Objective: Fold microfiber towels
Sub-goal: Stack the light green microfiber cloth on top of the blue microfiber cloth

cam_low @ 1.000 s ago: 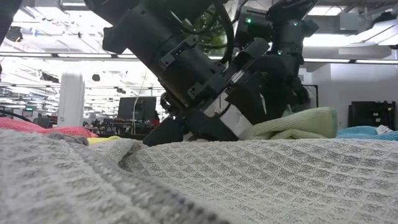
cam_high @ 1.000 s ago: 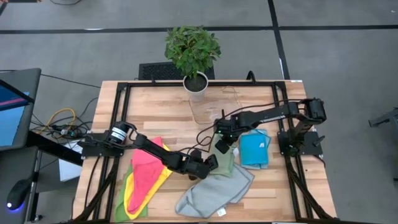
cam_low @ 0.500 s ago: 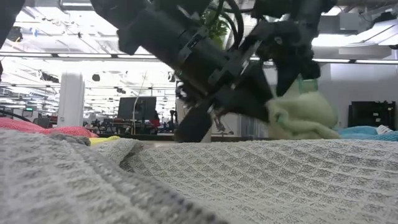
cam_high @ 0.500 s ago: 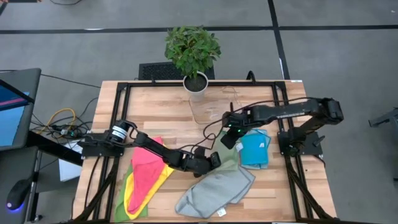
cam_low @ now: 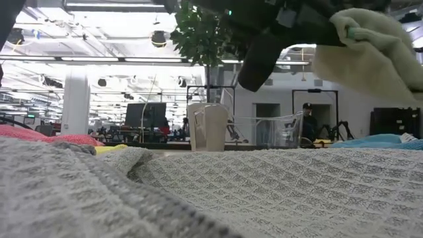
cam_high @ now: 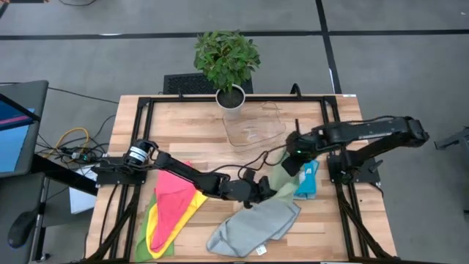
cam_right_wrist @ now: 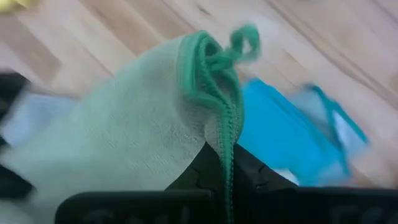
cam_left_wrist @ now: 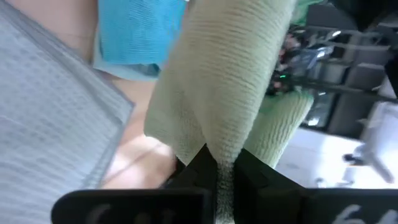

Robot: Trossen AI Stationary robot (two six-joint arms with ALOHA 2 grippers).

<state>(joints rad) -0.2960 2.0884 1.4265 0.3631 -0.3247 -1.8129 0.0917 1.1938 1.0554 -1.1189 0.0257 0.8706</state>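
- A robotics lab or test bay set in a big open office or workshop hall.
- The wooden desk [cam_high: 183,125] sits in a black metal frame [cam_high: 143,103] that carries both arms, on a grey floor [cam_high: 381,73] marked with dark lines.
- Loose cables [cam_high: 69,143] and a laptop [cam_high: 15,128] lie at one side, beside a mouse [cam_high: 18,229].
- The low view shows long ceiling lights [cam_low: 99,59], a white column [cam_low: 75,106], monitors [cam_low: 147,114] and a person [cam_low: 307,122] standing far back.
- A potted plant [cam_high: 227,62] stands at the desk's far edge.
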